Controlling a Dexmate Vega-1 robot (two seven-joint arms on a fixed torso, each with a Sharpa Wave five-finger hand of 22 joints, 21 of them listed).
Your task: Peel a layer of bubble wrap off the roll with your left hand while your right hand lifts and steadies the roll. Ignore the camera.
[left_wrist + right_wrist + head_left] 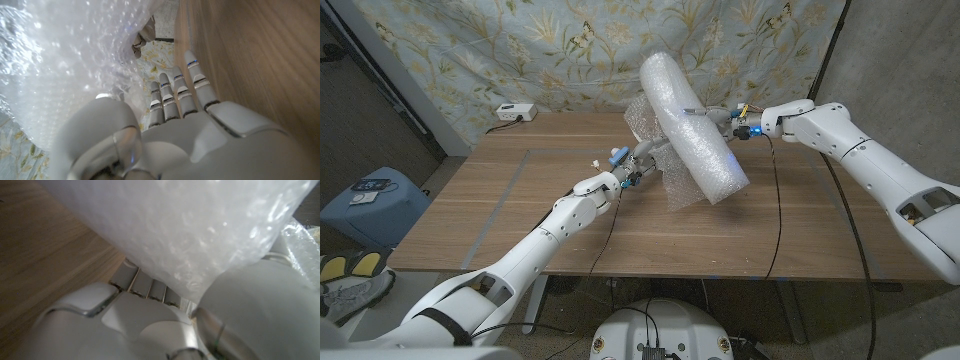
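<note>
The bubble wrap roll (695, 125) stands tilted over the wooden table (500, 210), with its upper end toward the back and its lower end (725, 185) close to the tabletop. My right hand (715, 117) grips the roll from the right around its middle. In the right wrist view the roll (190, 235) presses against that hand (150, 325). A loose layer (655, 160) fans off the roll's left side. My left hand (638, 168) is at this layer. In the left wrist view the wrap (65, 65) is to the left of the straight fingers (180, 95), and the hand (165, 145) is part open, not pinching it.
A small white box (515, 112) with a cable sits at the table's far left corner. Thin cables hang from both arms over the tabletop. A blue bin (370, 205) stands on the floor to the left. A floral curtain (520, 40) hangs behind.
</note>
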